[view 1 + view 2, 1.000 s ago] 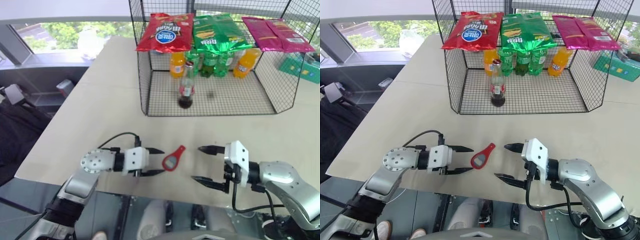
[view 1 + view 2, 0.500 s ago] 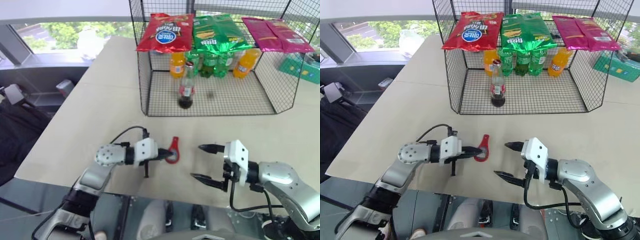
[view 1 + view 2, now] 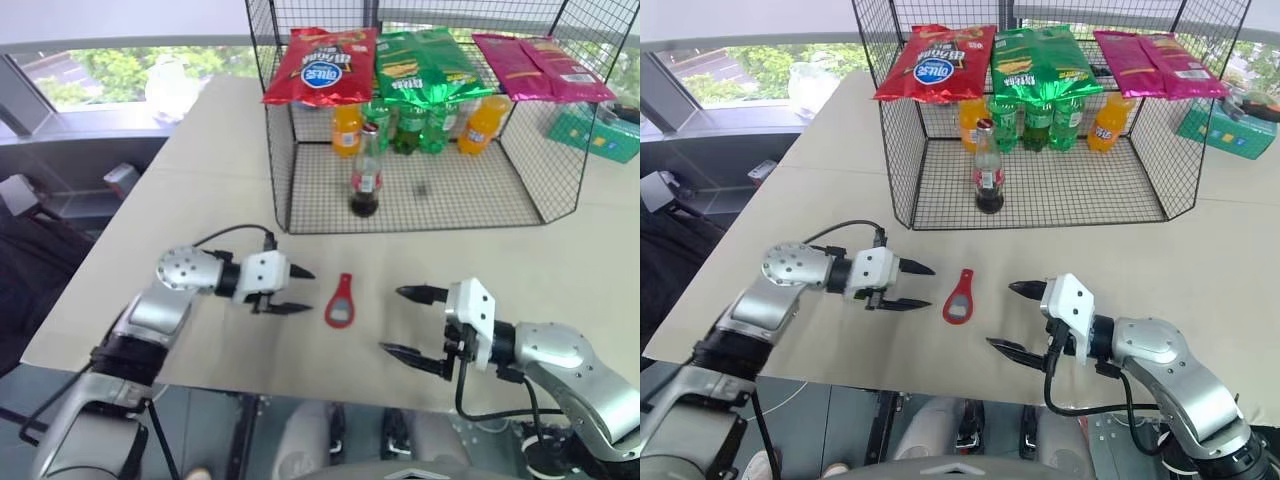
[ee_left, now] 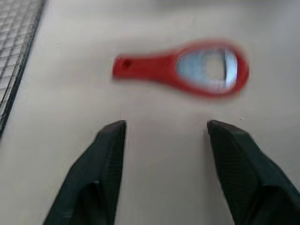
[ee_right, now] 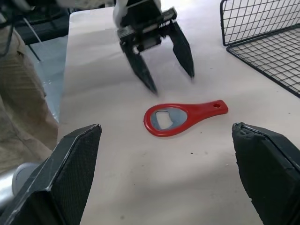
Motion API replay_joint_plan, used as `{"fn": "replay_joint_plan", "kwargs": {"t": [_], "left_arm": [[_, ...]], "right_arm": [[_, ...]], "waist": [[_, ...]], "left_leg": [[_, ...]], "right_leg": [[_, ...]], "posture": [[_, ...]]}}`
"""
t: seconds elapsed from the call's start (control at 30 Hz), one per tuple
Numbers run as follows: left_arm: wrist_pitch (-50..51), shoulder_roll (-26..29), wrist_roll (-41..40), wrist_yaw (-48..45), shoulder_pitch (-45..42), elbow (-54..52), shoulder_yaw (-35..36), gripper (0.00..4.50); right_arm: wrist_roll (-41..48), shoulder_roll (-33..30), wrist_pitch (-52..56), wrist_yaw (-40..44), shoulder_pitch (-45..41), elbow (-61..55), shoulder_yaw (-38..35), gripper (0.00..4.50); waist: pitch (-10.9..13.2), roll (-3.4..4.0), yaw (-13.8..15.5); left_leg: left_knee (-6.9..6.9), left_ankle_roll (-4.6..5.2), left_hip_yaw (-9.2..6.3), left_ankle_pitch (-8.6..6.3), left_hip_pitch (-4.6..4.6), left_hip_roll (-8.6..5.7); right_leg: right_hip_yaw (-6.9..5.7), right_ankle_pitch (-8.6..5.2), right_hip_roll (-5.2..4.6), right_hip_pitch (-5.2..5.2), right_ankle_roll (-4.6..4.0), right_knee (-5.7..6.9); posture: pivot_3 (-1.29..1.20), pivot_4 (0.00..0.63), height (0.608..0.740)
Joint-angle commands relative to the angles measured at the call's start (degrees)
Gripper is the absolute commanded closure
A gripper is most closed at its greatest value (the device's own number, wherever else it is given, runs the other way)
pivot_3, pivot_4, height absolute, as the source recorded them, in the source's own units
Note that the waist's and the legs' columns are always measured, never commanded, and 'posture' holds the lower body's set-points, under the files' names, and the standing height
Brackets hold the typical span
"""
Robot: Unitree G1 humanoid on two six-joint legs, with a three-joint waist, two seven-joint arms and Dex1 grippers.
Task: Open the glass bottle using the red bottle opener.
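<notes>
Opener (image 3: pixel 339 302) lies flat on the worktop (image 3: pixel 200 200) just right of my open, empty left gripper (image 3: pixel 296 290); I should straddle its handle squarely, low, before closing; right gripper (image 3: pixel 404 322) wide.

Bare table (image 3: pixel 230 190) rings opener (image 3: pixel 340 301); wire cage (image 3: pixel 283 150) behind.

My left claw (image 3: pixel 297 289) hangs low with its two black fingers spread and nothing between them, pointing toward my right. My right claw (image 3: pixel 408 321) faces it from the other side, fingers parted wide and empty, forearm bent inward.
</notes>
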Motion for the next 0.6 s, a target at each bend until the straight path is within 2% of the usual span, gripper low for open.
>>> {"fn": "replay_joint_plan", "kwargs": {"t": [0.03, 0.17, 0.23, 0.43, 0.6], "left_arm": [[-2.39, -2.57, 0.93, -1.34, -0.25, -0.2, -2.8, 1.59], [3.23, -9.32, -1.88, 0.97, -1.83, -4.55, -3.43, 1.59], [3.91, -10.88, -1.45, 1.69, -3.04, -5.15, -3.44, 1.59], [4.2, -11.83, -1.07, 2.59, -6.54, -3.32, -3.31, 1.59], [2.53, -9.43, -1.32, -3.45, -8.74, 0.93, -4.5, 1.59]], "right_arm": [[-0.03, 0.53, -1.01, -0.67, 0.32, -1.99, -0.81, 0.0], [-0.19, 0.76, -0.95, -1.31, 0.75, -2.44, -0.78, 0.0], [-0.28, 0.82, -0.96, -1.49, 0.84, -2.52, -0.99, 0.0], [-0.62, 1.17, -1.37, -1.96, 0.88, -2.14, -1.05, 0.0], [-0.81, 1.34, -1.85, -1.88, 1.19, -1.56, -0.92, 0.0]], "waist": [[-0.01, 0.0, 0.07], [0.0, -0.04, 0.46], [0.07, -0.16, 0.27], [0.08, -0.17, -0.1], [0.08, -0.18, -0.06]], "left_leg": [[0.01, 0.0, 0.01, 0.0, 0.0, 0.0], [0.2, 0.07, 0.0, -0.04, -0.07, -0.03], [0.47, 0.15, 0.0, -0.09, -0.15, -0.02], [0.57, 0.15, -0.01, -0.09, -0.04, 0.04], [0.62, 0.15, 0.0, -0.09, -0.06, 0.04]], "right_leg": [[0.01, 0.04, -0.01, 0.0, -0.07, 0.0], [0.0, 0.03, -0.03, 0.02, -0.04, 0.05], [0.0, -0.03, -0.02, 0.01, 0.07, 0.23], [0.02, -0.05, 0.0, 0.01, 0.08, 0.46], [0.02, -0.05, -0.01, 0.0, 0.07, 0.47]], "posture": [[0.0, 0.15, 0.74], [0.0, 0.15, 0.74], [0.0, 0.15, 0.74], [0.0, 0.15, 0.74], [0.0, 0.15, 0.74]]}}
